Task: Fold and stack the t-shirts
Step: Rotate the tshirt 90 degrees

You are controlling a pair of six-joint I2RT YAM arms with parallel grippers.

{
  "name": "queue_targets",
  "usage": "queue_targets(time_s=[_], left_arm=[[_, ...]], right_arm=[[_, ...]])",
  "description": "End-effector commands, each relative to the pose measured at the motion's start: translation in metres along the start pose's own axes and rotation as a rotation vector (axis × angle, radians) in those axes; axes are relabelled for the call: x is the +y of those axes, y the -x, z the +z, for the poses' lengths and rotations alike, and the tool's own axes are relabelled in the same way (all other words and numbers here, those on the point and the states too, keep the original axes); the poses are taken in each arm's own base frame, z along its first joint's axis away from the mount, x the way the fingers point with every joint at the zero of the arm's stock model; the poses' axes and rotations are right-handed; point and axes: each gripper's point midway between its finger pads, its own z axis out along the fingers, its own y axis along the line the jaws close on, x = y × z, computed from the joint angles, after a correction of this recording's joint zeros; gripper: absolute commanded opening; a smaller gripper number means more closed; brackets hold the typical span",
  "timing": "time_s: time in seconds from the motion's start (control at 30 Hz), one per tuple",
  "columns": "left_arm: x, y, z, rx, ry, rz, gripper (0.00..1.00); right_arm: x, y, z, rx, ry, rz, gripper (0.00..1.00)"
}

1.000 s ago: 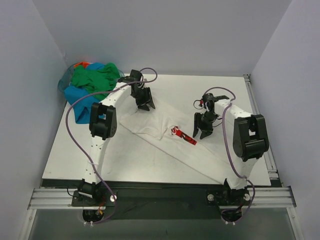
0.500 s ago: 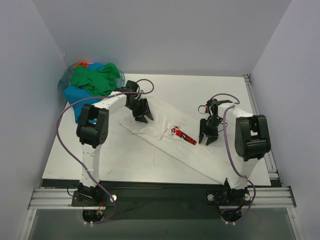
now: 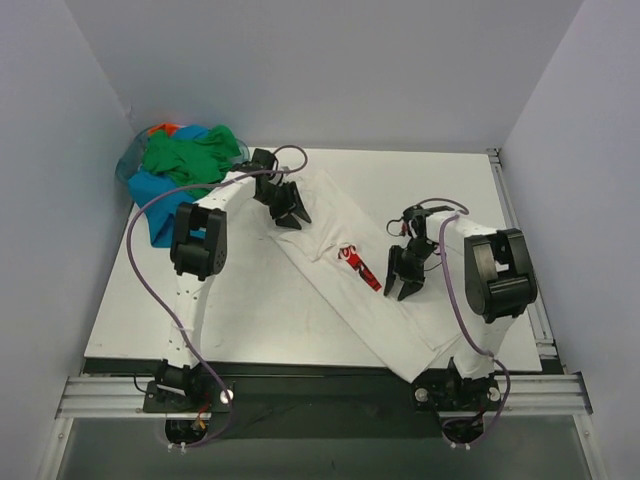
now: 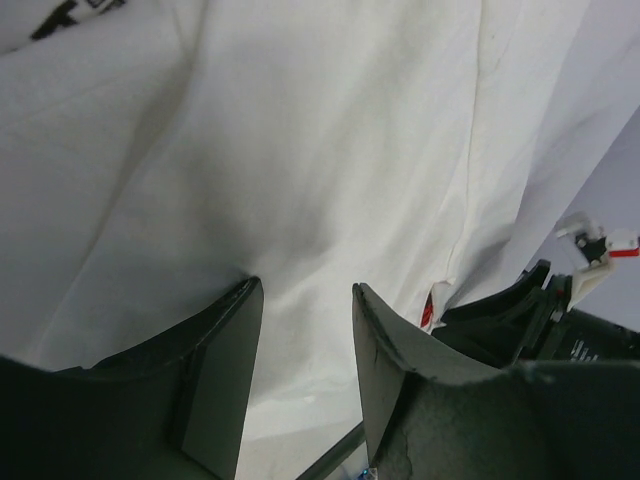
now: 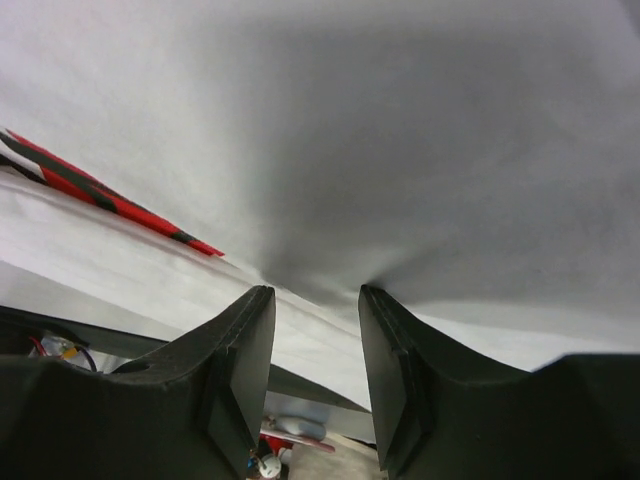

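The white t-shirt (image 3: 330, 235) (image 4: 330, 150) (image 5: 400, 120) lies as a long folded band slanting across the table (image 3: 250, 320), from the far left-centre down toward the near right edge. Its red logo (image 3: 358, 267) (image 5: 100, 190) shows about midway along the band.

The left gripper (image 3: 290, 215) (image 4: 305, 290) sits at the band's far end. Its fingers (image 4: 225, 370) are partly closed, with white cloth lying flat beneath the open gap. The right gripper (image 3: 400, 285) (image 5: 315, 292) is just right of the logo. Its fingers (image 5: 240, 350) stand fairly narrow, with the cloth lying under their tips.

A pile of t-shirts (image 3: 185, 165) is heaped in the far left corner, against the wall, well apart from the white one. Green is on top, blue is below toward the near side, and a little orange and teal show at the back.

The table top is white and matt, with faint marks. A metal rail (image 3: 320, 395) runs along its near edge and carries both arm bases. Purple cables (image 3: 145, 270) loop along each arm. Plain pale lilac walls (image 3: 320, 70) close in the left, back and right sides.
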Motion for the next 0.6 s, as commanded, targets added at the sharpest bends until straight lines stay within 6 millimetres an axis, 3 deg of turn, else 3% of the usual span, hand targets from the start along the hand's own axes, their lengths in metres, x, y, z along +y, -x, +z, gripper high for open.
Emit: queue_targets(time_s=[0.0,0.13,0.23,0.37,0.5,0.57], left_arm=[[0.041,0.032,0.01,-0.061,0.117,0.008,0.52],[0.047,0.057,0.021,-0.098,0.1,-0.005,0.52],[0.035,0.076,0.027,-0.146,0.032,0.019,0.52],[0.0,0.098,0.026,-0.222,-0.079,0.05,0.52],[-0.04,0.107,0.011,-0.279,-0.165,0.105,0.51],[-0.063,0.114,-0.007,-0.325,-0.208,0.135,0.52]], right_arm=[[0.023,-0.012,0.015,0.053,0.018,0.0,0.4],[0.052,-0.011,0.016,0.058,0.04,-0.017,0.4],[0.072,-0.01,0.013,0.051,0.066,-0.029,0.4],[0.082,-0.003,-0.002,0.005,0.086,-0.06,0.4],[0.081,-0.001,-0.022,-0.061,0.087,-0.138,0.4],[0.072,-0.008,-0.025,-0.067,0.073,-0.173,0.4]])
